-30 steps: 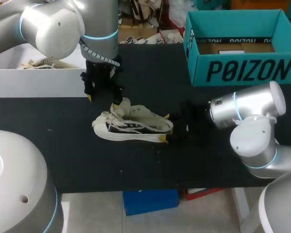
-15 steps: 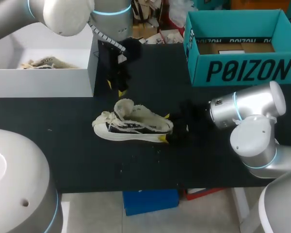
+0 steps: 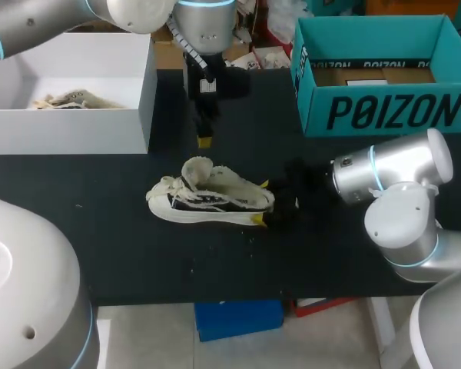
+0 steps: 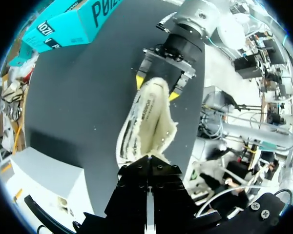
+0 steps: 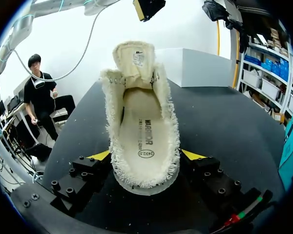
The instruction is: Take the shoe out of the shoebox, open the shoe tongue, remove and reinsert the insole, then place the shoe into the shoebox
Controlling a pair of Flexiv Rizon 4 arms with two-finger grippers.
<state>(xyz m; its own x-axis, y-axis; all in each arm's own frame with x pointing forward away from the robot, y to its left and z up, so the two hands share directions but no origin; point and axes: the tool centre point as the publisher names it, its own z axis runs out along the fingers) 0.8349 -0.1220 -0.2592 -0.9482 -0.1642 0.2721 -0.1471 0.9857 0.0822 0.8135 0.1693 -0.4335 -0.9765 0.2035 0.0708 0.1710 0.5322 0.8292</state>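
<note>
Overhead, the shoe [image 3: 211, 194] stands on its sole near the middle of the black bench [image 3: 100, 246], its toe toward the left arm's side. The right fingers [image 3: 260, 202] are clamped on its heel, one yellow tip at each side. The left fingers [image 3: 204, 138] hang above the bench, behind the shoe and apart from it, pressed together with nothing in them. The teal shoebox [image 3: 384, 111] stands open at the far right corner, well apart from the shoe. A white box [image 3: 69, 127] sits at the far left.

From the left wrist, the left fingers [image 4: 147, 170] show as two black blocks meeting at a thin seam, holding nothing. Ahead of them the shoe [image 4: 146, 122] lies lengthwise with its opening in view, and at its far end the right fingers [image 4: 156, 88] grip the heel from both sides. The shoebox [image 4: 68, 24] is beyond, off to one side, and the white box [image 4: 49, 175] is close beside the left fingers.

From the right wrist, the shoe [image 5: 163, 122] sits between the right fingers [image 5: 145, 156], a yellow tip touching each side of the heel. The tongue [image 5: 135, 58] stands up at the far end, and the insole [image 5: 144, 126] lies flat inside. The left fingers [image 5: 147, 7] hang above and beyond the tongue.
</note>
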